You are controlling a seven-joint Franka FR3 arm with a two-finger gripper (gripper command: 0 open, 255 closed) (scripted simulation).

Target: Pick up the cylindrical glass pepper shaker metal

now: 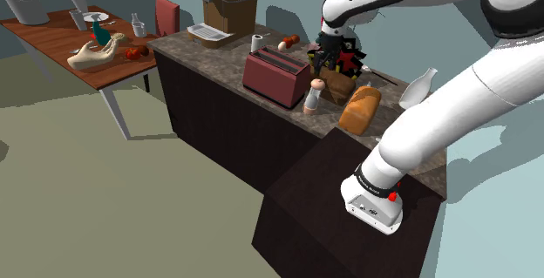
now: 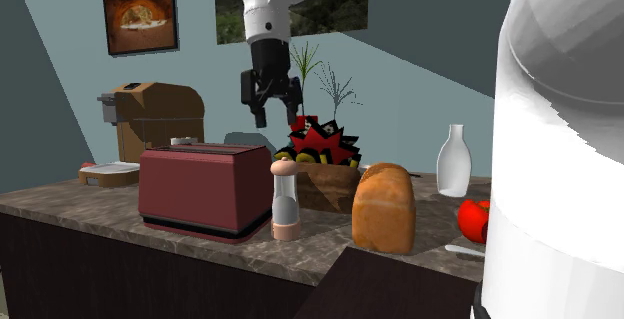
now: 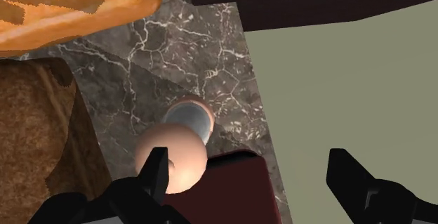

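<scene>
**Counter scene, gripper above the shaker.** The pepper shaker point(image 1: 312, 98) point(image 2: 286, 199) stands upright on the dark marbled counter point(image 1: 218, 54) point(image 2: 90, 207), close to its near edge. It has a pale peach rounded cap and foot and a clear grey middle section.

In the second exterior view it sits just to the right of the dark red toaster point(image 2: 205, 189) and left of the bread loaf point(image 2: 384, 207), apart from the loaf. The shoulder view shows the same order: toaster point(image 1: 277, 77), shaker, loaf point(image 1: 360, 109).

Behind the shaker lies a dark brown loaf of bread, with a red, black and yellow plant behind it. A white bottle point(image 2: 454, 162) point(image 1: 418, 89) stands farther right. A brown coffee machine point(image 2: 150, 117) point(image 1: 228, 6) occupies the far left of the counter.

The black gripper point(image 2: 270, 117) point(image 1: 336, 56) hangs pointing down, well above the counter, over the shaker, touching nothing.

In the wrist view the gripper point(image 3: 250, 166) has its two fingers spread wide with nothing between them. The shaker point(image 3: 184, 142) is seen from above, cap nearest the camera, beside one finger point(image 3: 156, 170) rather than in the gap. Around it appear the counter point(image 3: 168, 54), a corner of the toaster point(image 3: 235, 187) and both loaves point(image 3: 63, 5).
</scene>
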